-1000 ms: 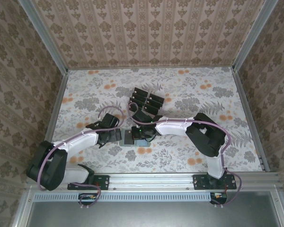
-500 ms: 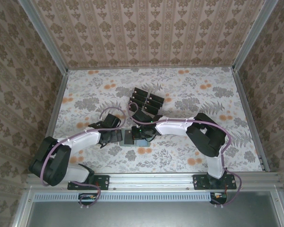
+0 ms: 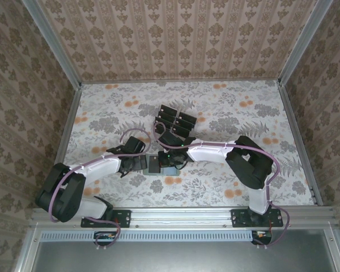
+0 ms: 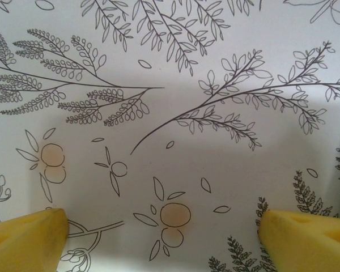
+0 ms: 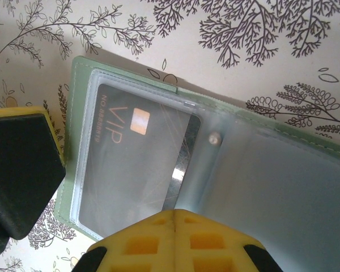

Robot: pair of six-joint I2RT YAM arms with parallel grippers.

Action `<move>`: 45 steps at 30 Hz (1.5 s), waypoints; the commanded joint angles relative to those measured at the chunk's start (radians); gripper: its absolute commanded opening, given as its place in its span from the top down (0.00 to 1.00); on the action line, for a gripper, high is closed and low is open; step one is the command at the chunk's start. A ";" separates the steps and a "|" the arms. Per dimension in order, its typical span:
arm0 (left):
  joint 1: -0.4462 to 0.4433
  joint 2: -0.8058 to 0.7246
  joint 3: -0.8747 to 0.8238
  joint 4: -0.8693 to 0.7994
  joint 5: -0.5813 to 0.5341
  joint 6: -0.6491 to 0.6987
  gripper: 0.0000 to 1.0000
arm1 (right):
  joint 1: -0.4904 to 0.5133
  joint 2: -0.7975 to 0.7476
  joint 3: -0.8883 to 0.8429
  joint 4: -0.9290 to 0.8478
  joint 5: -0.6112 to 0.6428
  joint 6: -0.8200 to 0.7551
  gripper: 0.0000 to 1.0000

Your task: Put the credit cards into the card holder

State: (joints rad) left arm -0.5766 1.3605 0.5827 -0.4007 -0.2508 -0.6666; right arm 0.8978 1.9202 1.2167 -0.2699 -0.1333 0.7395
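Arms, two of them, reach in from the near edge of the flower-patterned desk [image 3: 232, 107] and meet near its middle, the left arm [image 3: 96, 167] bending in from one side and the right arm [image 3: 209, 152] from the other. Between their tips lies the one card holder [image 5: 283, 170], a sage-green bi-fold spread open and flat on the desk, with clear plastic sleeves on both halves and a small snap stud between them. One black card [image 5: 136, 164] marked VIP, with a gold chip, sits inside the left sleeve; the other sleeve looks bare. The right jaws are almost fully together at the holder's near edge, their yellow fingertips [image 5: 175, 238] close to each other; whether they touch the holder I cannot tell. Just beside the holder's card end is my own left gripper, black and yellow. The left jaws hang spread as wide as they go, two yellow fingertips [image 4: 28, 238] well apart over bare patterned desk, holding nothing. Further back, well apart from the holder, sits a cluster of black credit cards [image 3: 175, 120]; I count about six, though they are too small and overlapped to be certain.
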 commanded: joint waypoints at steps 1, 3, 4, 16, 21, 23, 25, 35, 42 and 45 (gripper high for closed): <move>-0.011 0.019 -0.009 0.012 0.010 -0.020 0.00 | 0.011 0.020 0.017 -0.033 0.020 0.002 0.98; -0.011 0.021 -0.011 0.013 0.010 -0.021 0.00 | 0.014 0.031 0.026 -0.030 0.013 0.001 0.98; -0.011 0.023 -0.012 0.014 0.010 -0.020 0.00 | 0.015 0.038 0.029 -0.030 0.012 0.001 0.98; -0.017 0.024 -0.024 0.020 0.010 -0.025 0.00 | 0.023 0.062 0.047 0.017 -0.033 0.022 0.98; -0.022 0.025 -0.024 0.022 0.010 -0.028 0.00 | 0.023 0.081 0.053 0.056 -0.074 0.047 0.98; -0.024 0.024 -0.025 0.022 0.010 -0.030 0.00 | 0.023 0.086 0.055 0.063 -0.084 0.053 0.98; -0.023 0.020 -0.024 0.019 0.010 -0.030 0.00 | 0.022 0.079 0.052 0.063 -0.084 0.054 0.98; 0.001 -0.093 0.025 -0.062 -0.014 0.001 0.00 | -0.004 -0.096 0.001 0.083 -0.082 0.030 0.92; 0.024 -0.226 0.049 -0.110 -0.019 0.033 0.00 | -0.043 -0.182 -0.035 0.015 -0.030 -0.035 0.63; 0.021 -0.290 0.037 -0.093 0.006 0.042 0.00 | -0.058 -0.185 -0.051 -0.008 -0.017 -0.073 0.44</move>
State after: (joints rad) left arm -0.5556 1.1187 0.6041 -0.4706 -0.2581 -0.6559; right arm 0.8528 1.7432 1.1984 -0.2134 -0.1852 0.7139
